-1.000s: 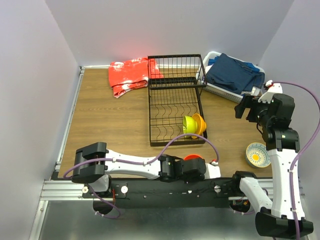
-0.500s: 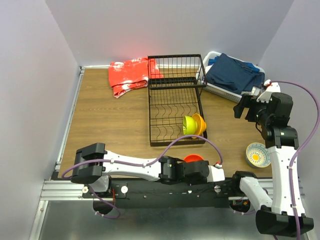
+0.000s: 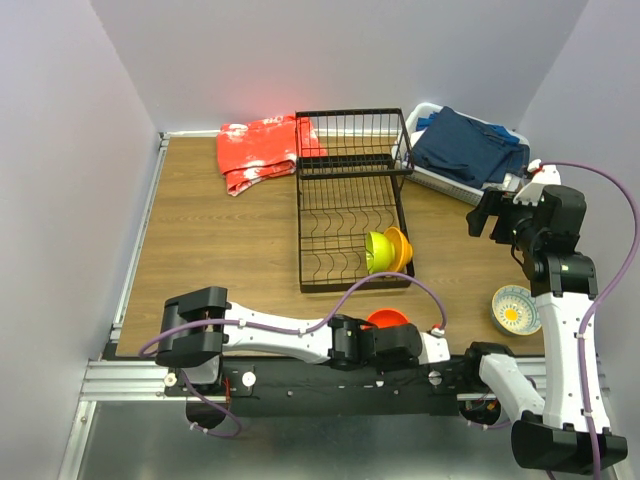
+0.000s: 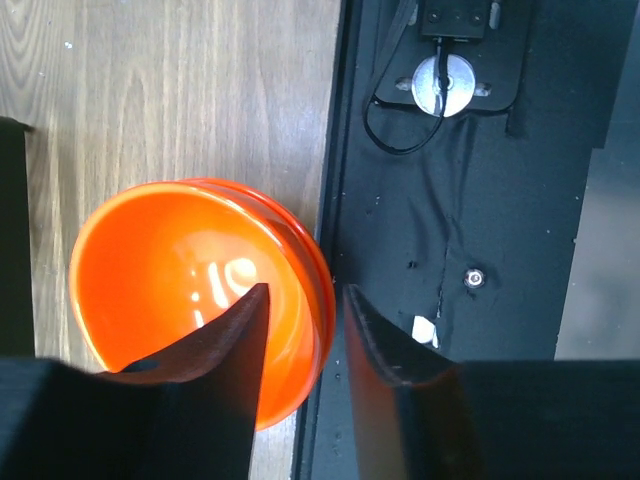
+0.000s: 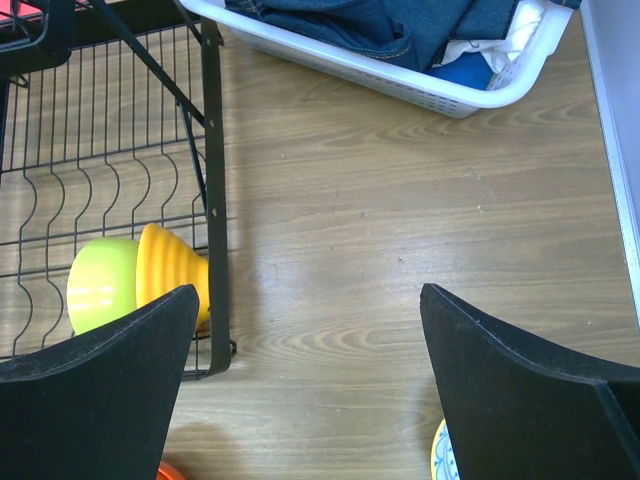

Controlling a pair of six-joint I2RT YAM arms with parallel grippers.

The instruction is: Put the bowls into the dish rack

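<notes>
In the top view my left arm has slid a little to the right along the bottom of the frame over the last second. The red-orange bowl [image 4: 170, 270] has not budged from the near edge of the table [image 3: 220, 250], low and centre. So this is the arm settling into a grasp, not a lift, and I judge the third bowl is about to be picked up.

My left claw [image 4: 306, 295] stands at a middling width astride the bowl's near rim, one finger inside and one outside. Whether the pads already bite the wall, I cannot tell (a thin dark sliver shows beside the outer finger). My right claw [image 5: 308, 295] is spread wide, holding nothing, and has barely shifted.

Only the left wrist view shows that straddle; from above, my wrist hides it. The top view alone gives the whole job. The lime green bowl [image 3: 376, 250] and the yellow-orange bowl [image 3: 399, 247] already stand on edge in the lower right corner of the dish rack [image 3: 299, 225]. The white patterned bowl [image 3: 514, 310] waits on the table at the right, well apart from the rack. The right wrist view catches it only as a sliver at its bottom edge.
</notes>
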